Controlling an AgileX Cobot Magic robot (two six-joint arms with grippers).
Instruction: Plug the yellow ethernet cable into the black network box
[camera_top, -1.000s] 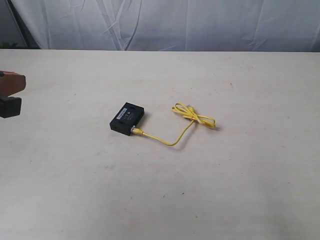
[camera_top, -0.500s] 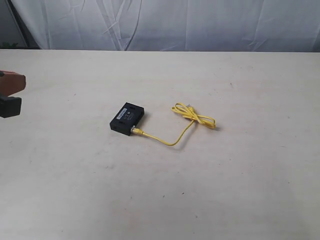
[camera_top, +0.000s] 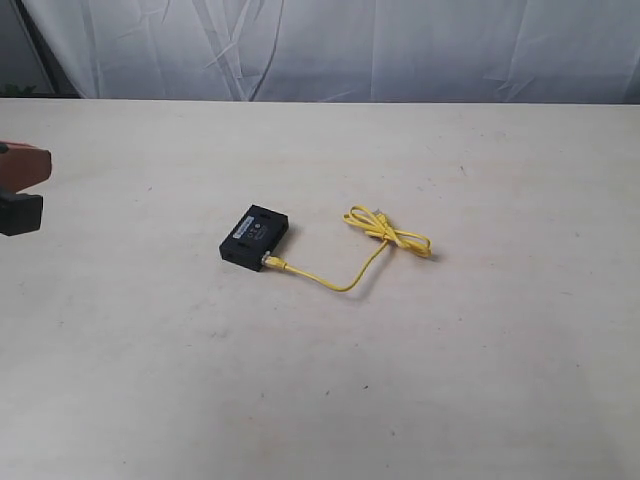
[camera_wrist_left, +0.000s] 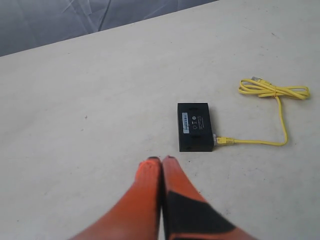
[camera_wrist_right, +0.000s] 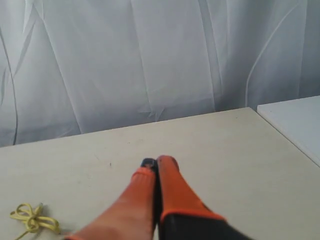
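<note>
The black network box (camera_top: 255, 236) lies flat near the middle of the table, white label strip on top; it also shows in the left wrist view (camera_wrist_left: 195, 126). The yellow ethernet cable (camera_top: 345, 285) has its plug at the box's near right corner, seated in the box's side (camera_wrist_left: 223, 140). From there it curves to a bundled loop (camera_top: 388, 231), which also shows in the right wrist view (camera_wrist_right: 33, 219). My left gripper (camera_wrist_left: 161, 160) is shut and empty, well short of the box; at the exterior view's far left edge only a part of it (camera_top: 22, 190) shows. My right gripper (camera_wrist_right: 158, 163) is shut and empty, away from both.
The beige table (camera_top: 450, 380) is backed by a white cloth curtain (camera_top: 350, 45). A second white surface (camera_wrist_right: 295, 120) adjoins the table in the right wrist view.
</note>
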